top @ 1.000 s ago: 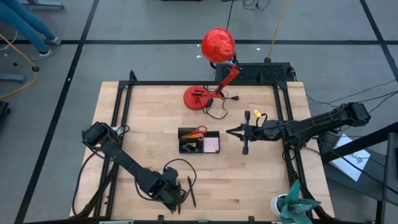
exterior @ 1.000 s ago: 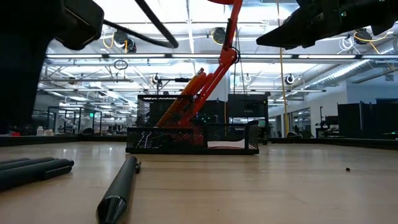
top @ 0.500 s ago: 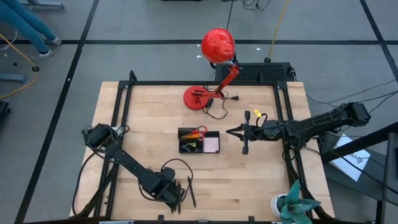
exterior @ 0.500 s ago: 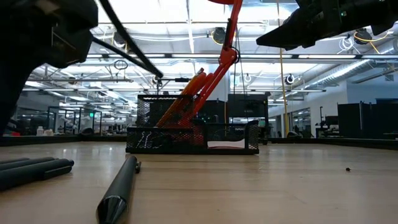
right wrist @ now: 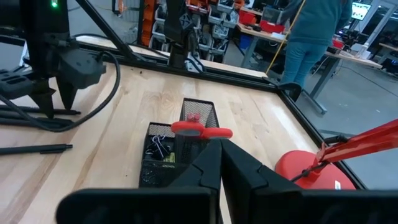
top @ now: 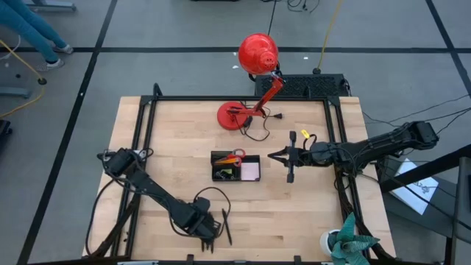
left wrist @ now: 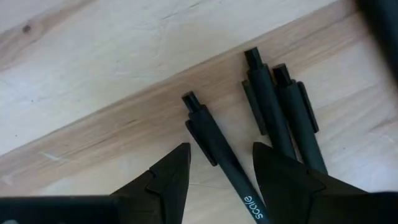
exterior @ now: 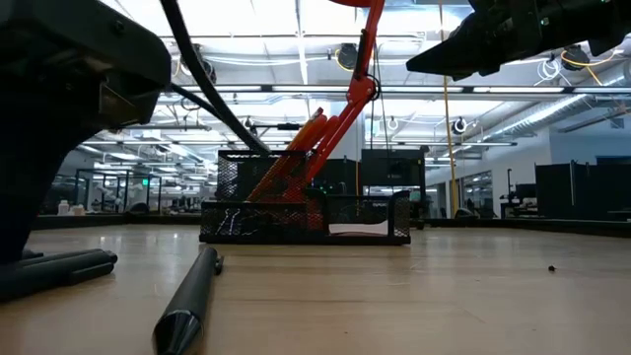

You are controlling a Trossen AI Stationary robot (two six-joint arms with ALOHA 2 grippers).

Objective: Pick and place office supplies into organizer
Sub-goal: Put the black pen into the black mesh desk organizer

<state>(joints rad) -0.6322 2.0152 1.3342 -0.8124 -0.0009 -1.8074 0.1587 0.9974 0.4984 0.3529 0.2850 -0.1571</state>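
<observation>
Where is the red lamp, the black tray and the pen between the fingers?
red lamp [top: 257, 51], high view, on its round shade.
black tray [top: 218, 157], high view, on its rim.
pen [left wrist: 219, 149], left wrist view, on its barrel.

Counting the things on the table

There are three black pens [left wrist: 224, 155] lying on the wood – one alone, two side by side. There is one black organizer [top: 235, 167], one pair of red-handled scissors [right wrist: 200, 130] in it, and one pink sticky-note pad [top: 250, 171]. There is one red lamp [top: 254, 66] – and two robot arms.
</observation>
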